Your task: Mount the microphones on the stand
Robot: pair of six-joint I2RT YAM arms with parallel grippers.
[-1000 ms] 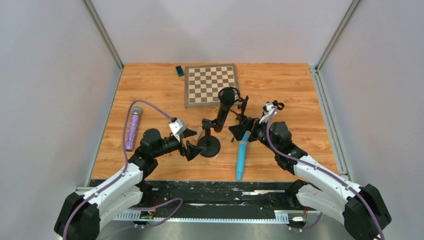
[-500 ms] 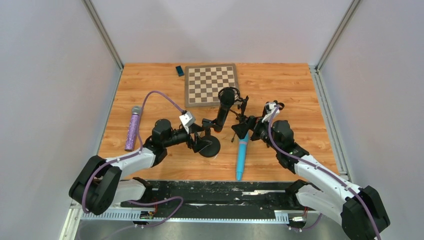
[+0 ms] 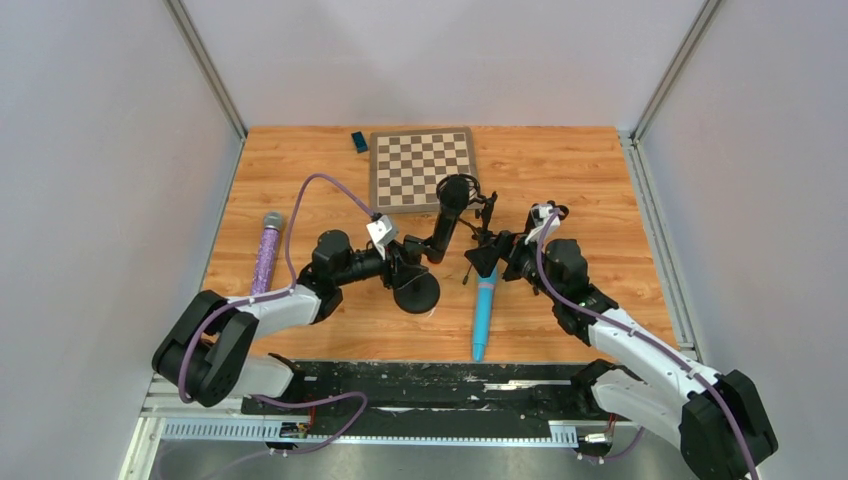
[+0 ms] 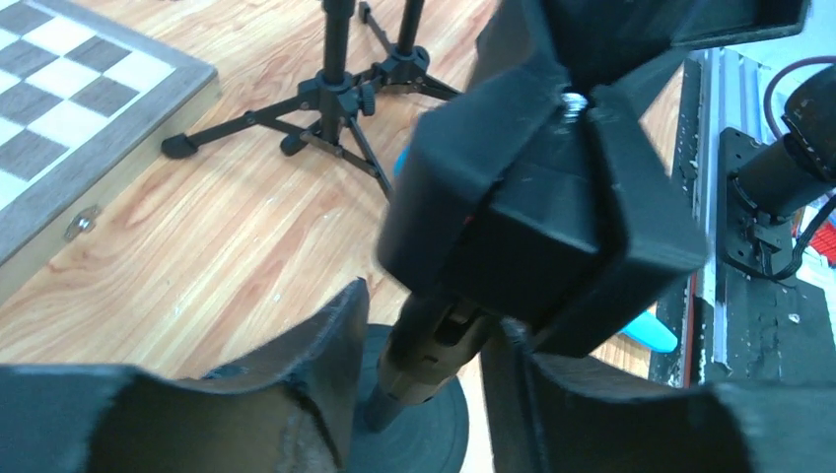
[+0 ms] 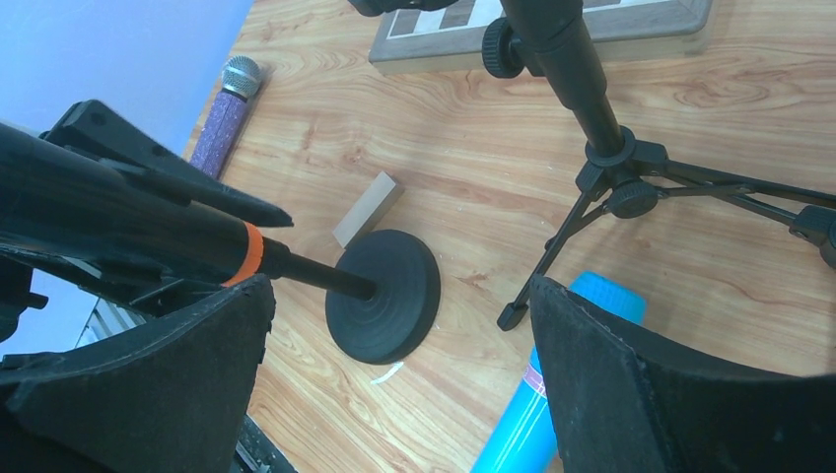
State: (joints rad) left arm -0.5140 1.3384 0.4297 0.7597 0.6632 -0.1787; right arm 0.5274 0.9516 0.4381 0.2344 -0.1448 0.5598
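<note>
A: Surface first?

B: Wood-grain table [image 3: 560, 180], boxed in by plain grey walls [image 3: 100, 150] with metal posts [image 3: 205, 65] in the far corners. Chessboard [image 3: 422, 168] at the far middle, small dark blue object [image 3: 359, 141] just beside its left corner.

A: And the microphones?

B: Purple microphone [image 3: 266, 255] flat on the left side, well apart from everything else. Light blue microphone [image 3: 484, 310] flat near the front, right of the middle. Black microphone [image 3: 449, 215] up on the round-base stand [image 3: 416, 292], leaning, head close to the board's near edge, orange band at the lower end. Tripod stand [image 3: 488, 225] just right of it.

A: Changed since a second ago?

B: Left gripper [image 3: 405, 262] only. Then near the left side of the round base, spread wide. Now reached in above the base, drawn partway in on either side of the stem under the clip, with a gap showing on one side, so no firm pinch seen. Everything else as before.

A: Right side?

B: Right gripper [image 3: 487, 258] spread fully, well above the upper end of the blue microphone, beside the tripod legs, pinching nothing.

A: Anything to read?

B: Thin band on the blue barrel, too blurred to read.
</note>
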